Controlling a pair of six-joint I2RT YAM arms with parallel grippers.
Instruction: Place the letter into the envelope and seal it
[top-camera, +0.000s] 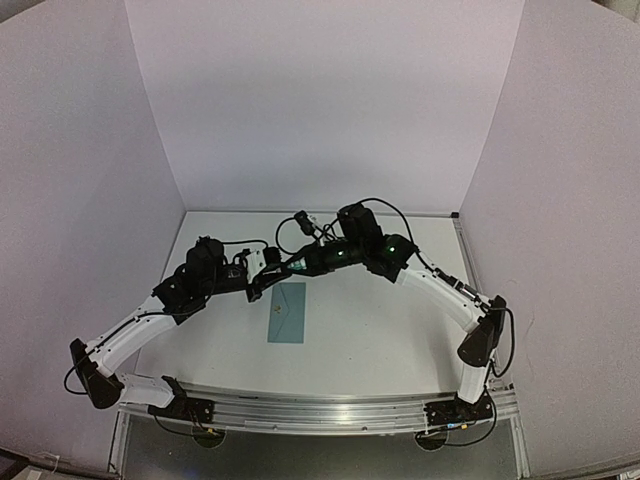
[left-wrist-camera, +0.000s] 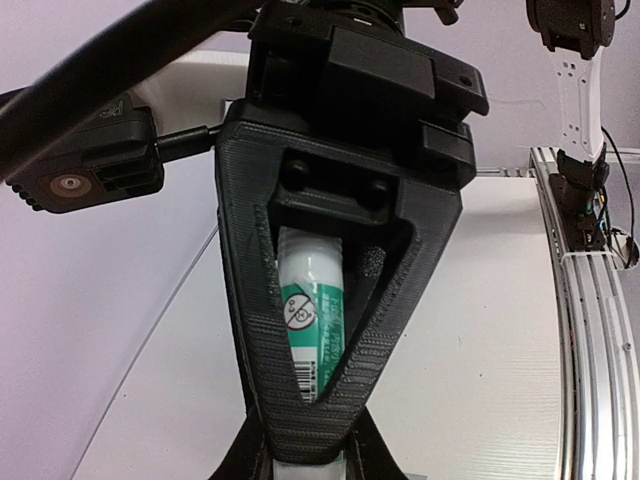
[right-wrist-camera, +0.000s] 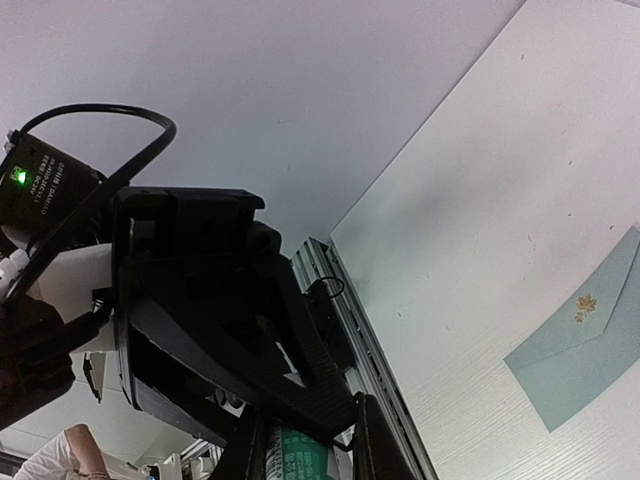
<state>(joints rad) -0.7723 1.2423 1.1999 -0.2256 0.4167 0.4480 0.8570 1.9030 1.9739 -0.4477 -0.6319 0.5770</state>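
Observation:
The teal envelope (top-camera: 288, 312) lies flat on the white table (top-camera: 400, 330), long side running away from the arms. In the right wrist view the envelope (right-wrist-camera: 585, 345) shows a small gold mark, and its flap looks folded down. The letter does not show in any view. Both grippers meet above the envelope's far end. My left gripper (left-wrist-camera: 305, 465) and my right gripper (right-wrist-camera: 300, 455) are each shut on the same green-and-white glue stick (left-wrist-camera: 312, 310), one from each end. In the left wrist view the right gripper's black finger shows most of the stick through its open frame.
White walls enclose the table on three sides. An aluminium rail (top-camera: 320, 408) with both arm bases runs along the near edge. Camera cables loop over the two wrists above the table's middle.

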